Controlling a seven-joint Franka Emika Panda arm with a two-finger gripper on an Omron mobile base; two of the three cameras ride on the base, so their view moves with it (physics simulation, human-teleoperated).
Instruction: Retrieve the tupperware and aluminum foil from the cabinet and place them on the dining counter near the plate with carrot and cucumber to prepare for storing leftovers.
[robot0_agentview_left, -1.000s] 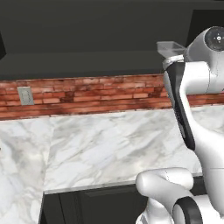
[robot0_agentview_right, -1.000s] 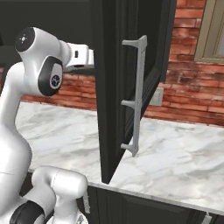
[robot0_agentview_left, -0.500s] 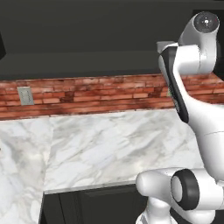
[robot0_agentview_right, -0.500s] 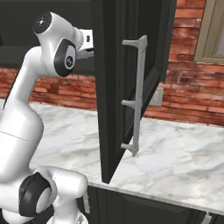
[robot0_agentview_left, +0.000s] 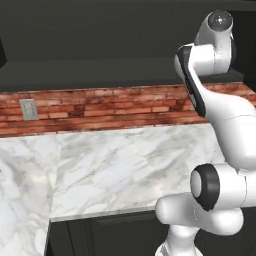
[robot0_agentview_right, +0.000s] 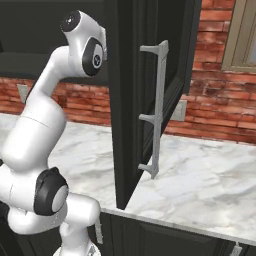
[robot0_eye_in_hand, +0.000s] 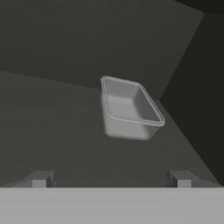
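Early in the task: the gripper (robot0_eye_in_hand: 111, 178), fingers spread and empty, faces the tupperware (robot0_eye_in_hand: 130, 107) on the cabinet (robot0_agentview_left: 100, 45) shelf; nothing fetched yet.

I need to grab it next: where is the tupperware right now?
In the hand view the tupperware sits upright on the dark shelf inside the cabinet, ahead of the open gripper and slightly right of centre, near the back corner.
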